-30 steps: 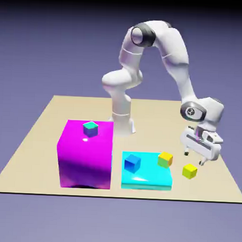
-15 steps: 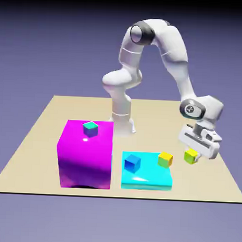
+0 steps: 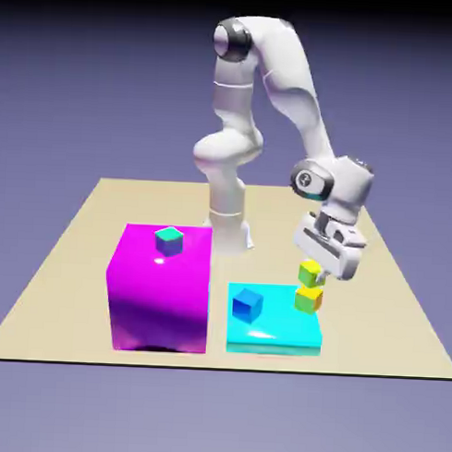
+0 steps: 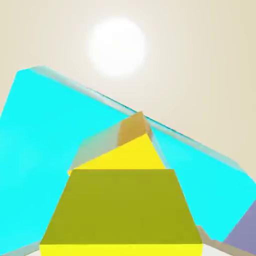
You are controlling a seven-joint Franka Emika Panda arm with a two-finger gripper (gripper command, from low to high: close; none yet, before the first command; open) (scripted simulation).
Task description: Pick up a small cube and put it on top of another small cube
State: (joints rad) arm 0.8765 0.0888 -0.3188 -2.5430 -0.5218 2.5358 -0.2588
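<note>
On the tan counter (image 3: 70, 288), toward the exterior view's left, stands a big magenta block (image 3: 160, 301), a teal-topped cube (image 3: 169, 241) on its top. Beside it lies a low cyan slab (image 3: 273, 335). The white tool (image 3: 313, 274) tilts over the slab, pinching the yellow cube (image 3: 309, 273). That cube is above the orange-topped green cube (image 3: 308, 300), which sits on the slab; whether the two touch, I cannot tell. The blue cube (image 3: 247, 305) rests on the slab too, toward the exterior view's left.
</note>
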